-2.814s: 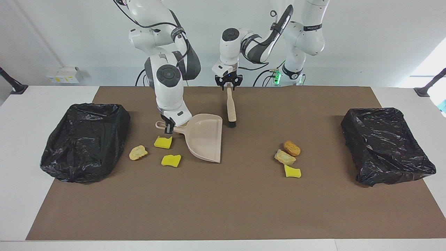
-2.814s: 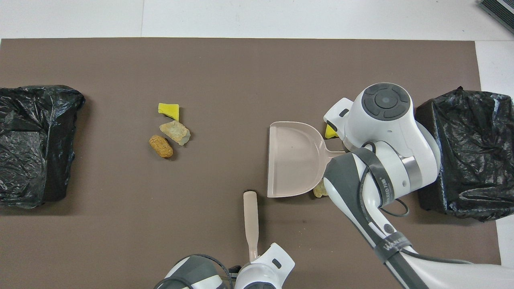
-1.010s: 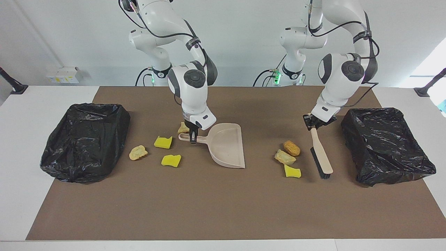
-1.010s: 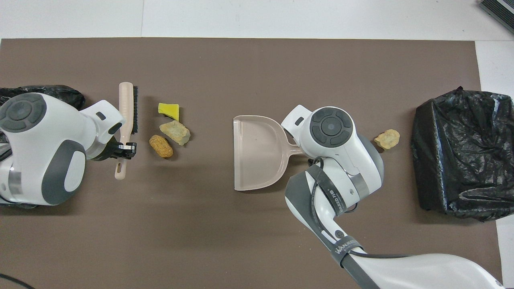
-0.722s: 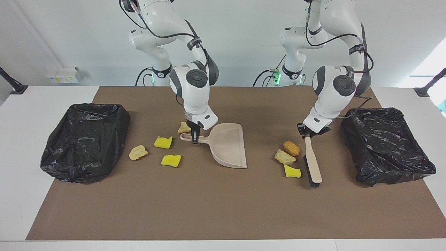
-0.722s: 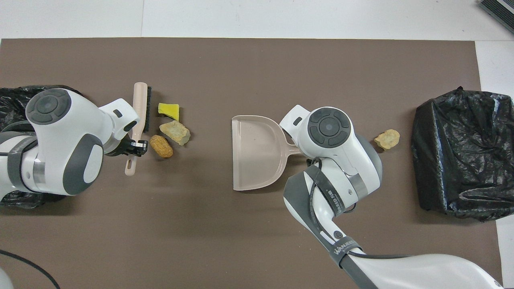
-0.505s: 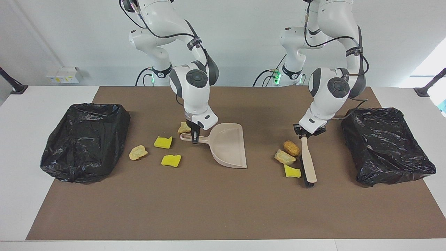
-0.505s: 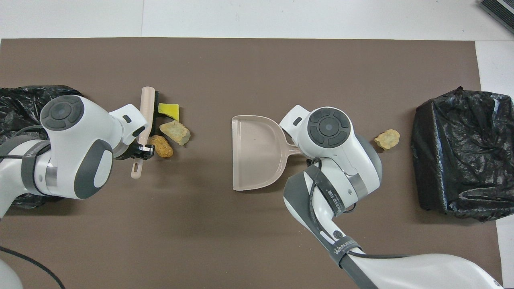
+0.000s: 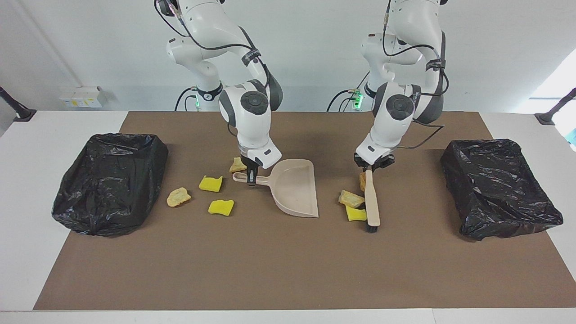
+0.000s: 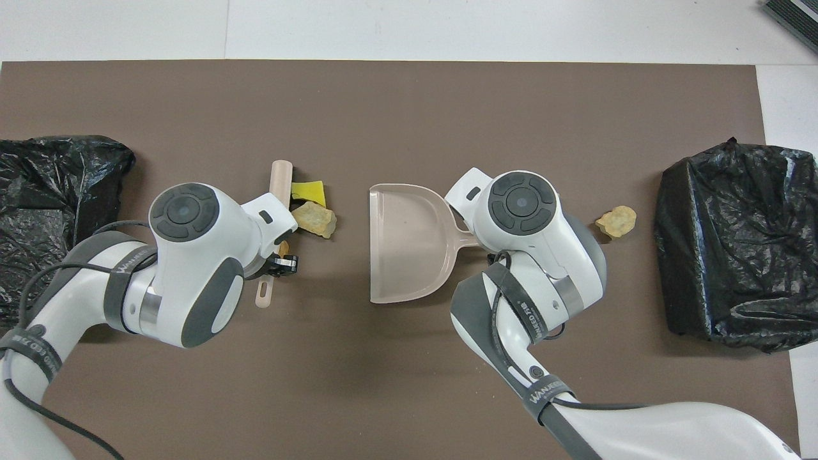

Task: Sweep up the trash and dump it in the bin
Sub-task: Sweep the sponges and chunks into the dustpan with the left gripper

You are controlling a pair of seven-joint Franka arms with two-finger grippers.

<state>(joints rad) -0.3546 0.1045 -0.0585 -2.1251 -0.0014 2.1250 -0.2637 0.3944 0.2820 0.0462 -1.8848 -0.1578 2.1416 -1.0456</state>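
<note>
My left gripper [image 9: 368, 166] is clamped on the handle of the beige hand brush [image 9: 371, 203], whose bristle edge presses against three pieces of trash between it and the pan: a bright yellow sponge bit [image 9: 356, 214], a tan crusty chunk [image 9: 350, 199] and an orange-brown chunk [image 9: 362, 181] half hidden by the handle. My right gripper [image 9: 251, 173] is closed on the handle of the beige plastic dustpan [image 9: 295, 187], which rests on the brown mat [image 9: 288, 270] with its open lip facing the brush. Four more pieces lie by the pan's handle, toward the right arm's end: two yellow sponge bits [image 9: 210, 183] [image 9: 221, 207], one tan chunk [image 9: 178, 196] near the black-lined bin [image 9: 110, 182] and another [image 9: 237, 165] just beside my right gripper. All look light — the sponges soft and likely to tumble, the crusty chunks stiff and likely to roll or skid — so I judge they are best pushed low and broadside, not gripped. The second black-lined bin [image 9: 497, 186] sits at the left arm's end.
</note>
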